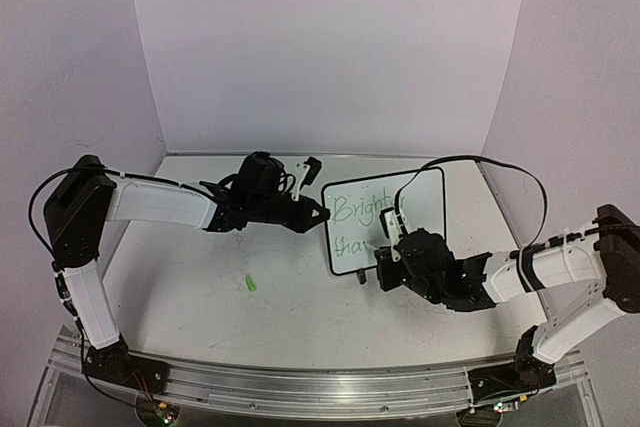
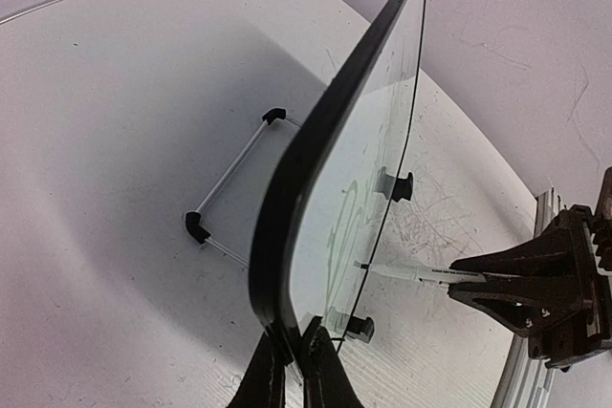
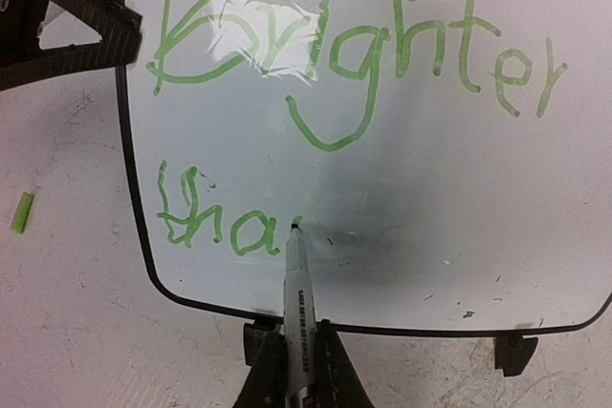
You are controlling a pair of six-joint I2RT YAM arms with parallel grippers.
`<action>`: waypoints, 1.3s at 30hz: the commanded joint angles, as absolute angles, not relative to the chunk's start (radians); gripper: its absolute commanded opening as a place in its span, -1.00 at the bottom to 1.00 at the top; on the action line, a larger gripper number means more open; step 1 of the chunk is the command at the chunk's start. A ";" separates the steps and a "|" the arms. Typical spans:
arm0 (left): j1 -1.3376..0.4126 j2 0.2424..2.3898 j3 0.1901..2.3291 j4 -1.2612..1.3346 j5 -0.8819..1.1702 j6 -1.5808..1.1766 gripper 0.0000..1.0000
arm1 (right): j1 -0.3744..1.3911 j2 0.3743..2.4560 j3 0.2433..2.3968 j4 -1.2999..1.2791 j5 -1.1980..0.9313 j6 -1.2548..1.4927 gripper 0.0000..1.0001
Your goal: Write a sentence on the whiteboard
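Board: the board [image 1: 400, 209] stands tilted on its feet, far and right of centre on the table [image 1: 200, 277].
Sentence: the sentence [image 3: 344, 54] reads "Brighter" in green, with "tha" begun on the line below.
Left jaws: the left gripper [image 2: 292, 370] is clamped on the board's left edge.
Right jaws: the right gripper [image 3: 296, 379] is closed on the marker [image 3: 295, 293], whose tip touches the board just right of "tha".
Risk, push: too much tip pressure could tip or slide the board if the edge clamp slips.
Risk, line: the marker could twist in the jaws and the stroke would wander or smear the wet letters.
Risk, room: the second line sits near the bottom frame, so low strokes may run off.
Left wrist only: the wire stand [image 2: 234, 174] behind the board, and the thin edge in the clamp.
Right wrist only: all the letters, legible.
Top only: both arms. Top and right wrist: the green cap [image 1: 249, 283] lying well left of the board.
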State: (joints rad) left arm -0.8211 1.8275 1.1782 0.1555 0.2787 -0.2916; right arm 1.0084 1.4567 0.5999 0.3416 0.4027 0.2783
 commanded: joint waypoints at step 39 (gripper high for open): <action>-0.805 1.818 1.217 0.118 0.199 -0.252 -1.00 | 0.992 1.466 0.658 0.351 0.432 0.281 -1.00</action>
